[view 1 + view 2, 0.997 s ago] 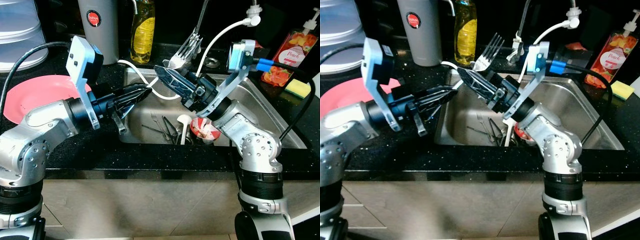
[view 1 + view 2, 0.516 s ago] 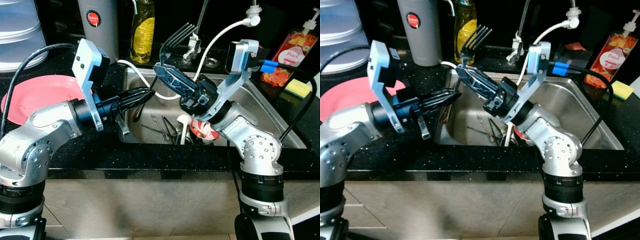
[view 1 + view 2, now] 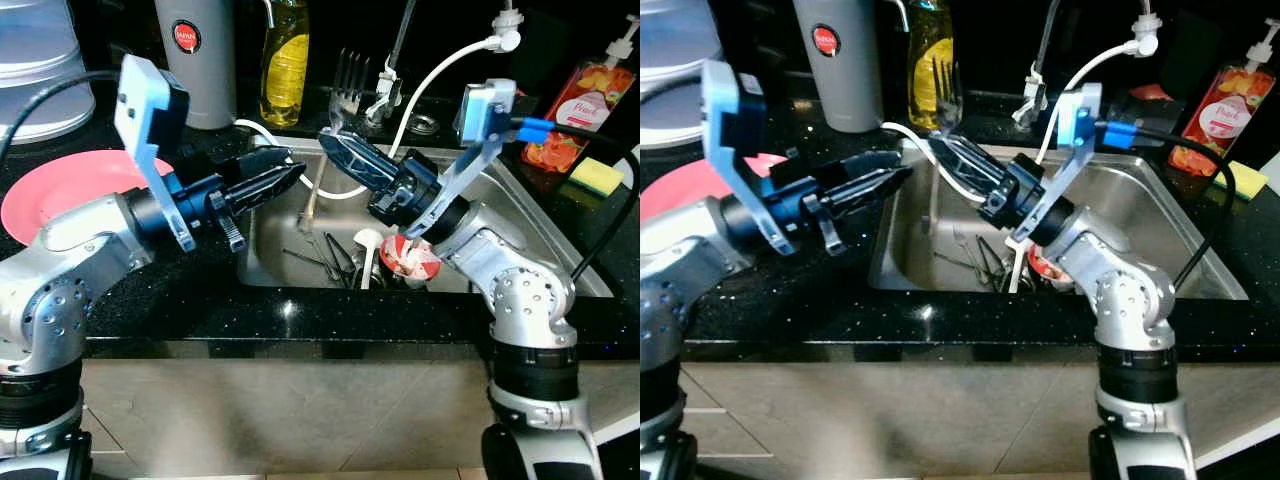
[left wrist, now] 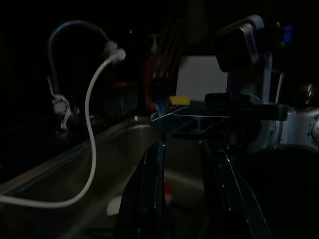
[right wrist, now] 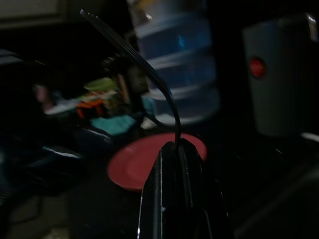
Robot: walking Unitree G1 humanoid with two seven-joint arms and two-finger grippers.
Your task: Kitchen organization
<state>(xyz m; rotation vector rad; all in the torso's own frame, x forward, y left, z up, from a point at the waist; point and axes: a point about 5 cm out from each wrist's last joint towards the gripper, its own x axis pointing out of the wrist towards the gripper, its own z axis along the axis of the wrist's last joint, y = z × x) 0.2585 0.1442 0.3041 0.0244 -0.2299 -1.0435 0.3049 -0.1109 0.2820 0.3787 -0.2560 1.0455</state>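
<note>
Below me, a black speckled surface [image 3: 180, 300] runs across the scene, with a stainless steel sink [image 3: 520, 215] sunk into its middle. A tall grey canister [image 3: 195, 55] with a red round label stands at the back of the surface, left of the sink. Beside it, directly behind the sink's left corner, is a bottle of yellow liquid [image 3: 285, 60]. A flat pink plate [image 3: 55, 195] lies on the surface to the left of the sink, partly behind my left arm. At the back right stands a pump bottle [image 3: 575, 100] with a peach label, and a yellow sponge [image 3: 597, 176] lies just beside it. A white hose [image 3: 440, 70] curves down from the tap area into the sink.

My right hand [image 3: 335, 150] reaches over the sink's back left corner, clenched on the handle of a silver fork [image 3: 345, 85]. The fork stands nearly upright, tines up, in front of the yellow bottle. My left hand [image 3: 285, 175] is held over the sink's left rim, pointing toward the right hand and close to it, its fingers parted on nothing.

Down in the sink lie a red and white cup [image 3: 410, 260], a white spoon [image 3: 366, 250], and some loose dark cutlery [image 3: 325, 260] next to them.
</note>
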